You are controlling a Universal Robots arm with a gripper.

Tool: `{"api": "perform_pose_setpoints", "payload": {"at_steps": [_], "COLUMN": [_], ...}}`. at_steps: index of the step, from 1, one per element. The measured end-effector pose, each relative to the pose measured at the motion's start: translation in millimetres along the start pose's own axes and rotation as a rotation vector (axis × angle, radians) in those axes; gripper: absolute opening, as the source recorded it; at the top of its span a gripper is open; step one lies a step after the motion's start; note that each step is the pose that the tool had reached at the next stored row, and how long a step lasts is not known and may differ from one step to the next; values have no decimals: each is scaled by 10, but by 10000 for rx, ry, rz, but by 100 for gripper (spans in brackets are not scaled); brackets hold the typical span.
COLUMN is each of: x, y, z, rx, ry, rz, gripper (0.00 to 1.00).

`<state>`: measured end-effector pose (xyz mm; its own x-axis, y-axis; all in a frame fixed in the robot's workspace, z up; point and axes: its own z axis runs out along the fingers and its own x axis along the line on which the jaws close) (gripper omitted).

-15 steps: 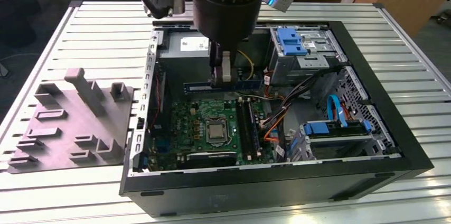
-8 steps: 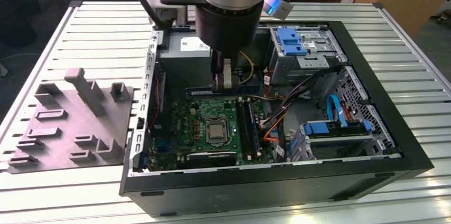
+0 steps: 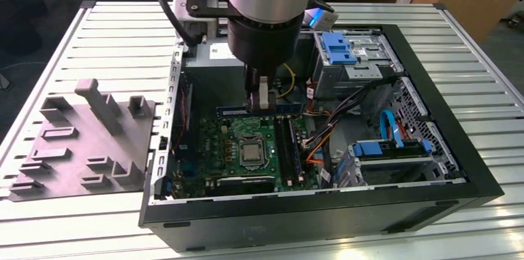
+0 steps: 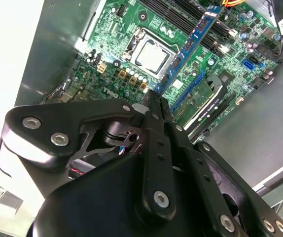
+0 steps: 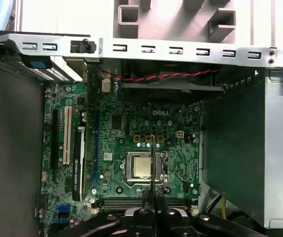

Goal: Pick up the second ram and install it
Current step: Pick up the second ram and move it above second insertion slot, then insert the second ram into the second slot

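My gripper [image 3: 264,102] is shut on the second ram [image 3: 283,110], a thin blue-black strip held on edge inside the open computer case, above the far end of the green motherboard [image 3: 233,140]. In the second wrist view the ram [image 4: 190,43] reaches away from my gripper [image 4: 156,101] past the right side of the processor socket [image 4: 151,54]. It appears edge-on as a thin line [image 5: 153,158] in the first wrist view, above my gripper [image 5: 153,200]. The black memory slots [image 3: 285,143] run crosswise to the held strip.
The black case [image 3: 327,205] walls in the work area. The grey power-supply box [image 3: 215,57] is behind the board. A drive cage with blue clips [image 3: 340,48] and loose cables [image 3: 332,119] lie toward the exterior view's right. A grey moulded fixture [image 3: 82,143] rests on the slatted table.
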<state>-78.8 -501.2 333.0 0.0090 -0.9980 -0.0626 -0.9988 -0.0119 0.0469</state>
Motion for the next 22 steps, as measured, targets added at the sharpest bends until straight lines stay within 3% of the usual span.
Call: {"api": "perform_pose_setpoints", "payload": {"at_steps": [14, 22], "x": [0, 1], "y": [0, -1], "z": [3, 14], "rx": [0, 83], "ry": [-14, -75], "rz": [12, 1313], "gripper": [13, 13]}}
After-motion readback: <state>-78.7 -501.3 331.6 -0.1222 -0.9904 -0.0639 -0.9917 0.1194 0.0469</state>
